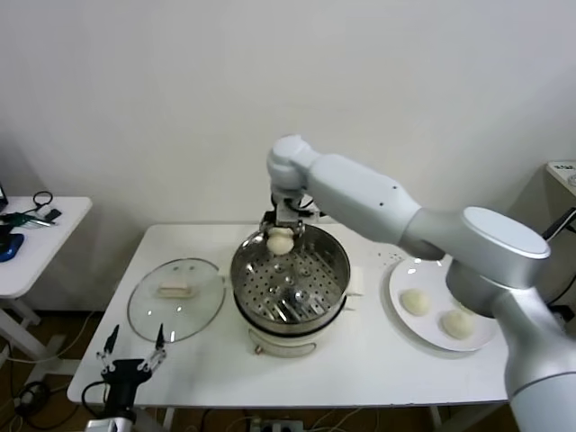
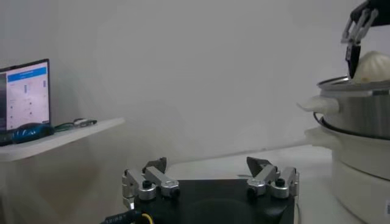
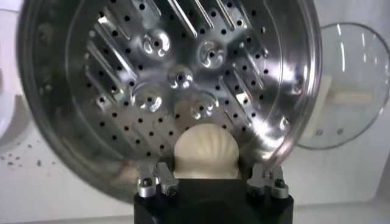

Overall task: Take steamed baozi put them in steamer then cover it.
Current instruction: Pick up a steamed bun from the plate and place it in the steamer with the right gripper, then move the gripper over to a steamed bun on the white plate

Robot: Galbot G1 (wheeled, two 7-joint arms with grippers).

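My right gripper [image 1: 281, 232] hangs over the far rim of the steamer [image 1: 338, 270], shut on a cream-white baozi [image 1: 281, 241]. In the right wrist view this baozi [image 3: 206, 149] sits between the fingers, above the perforated tray [image 3: 177, 73]. Two more baozi [image 1: 414, 301] [image 1: 457, 324] lie on the white plate [image 1: 399, 286] to the right of the steamer. The glass cover [image 1: 175, 299] with its cream handle lies flat on the table left of the steamer. My left gripper [image 1: 133, 349] waits open and empty near the table's front left edge [image 2: 207, 165].
A small white side table [image 1: 40, 238] with cables and dark gadgets stands to the left, with a lit laptop screen [image 2: 24, 91] on it. The steamer's cream base [image 1: 288, 340] sits mid-table. Dark crumbs dot the table near the plate.
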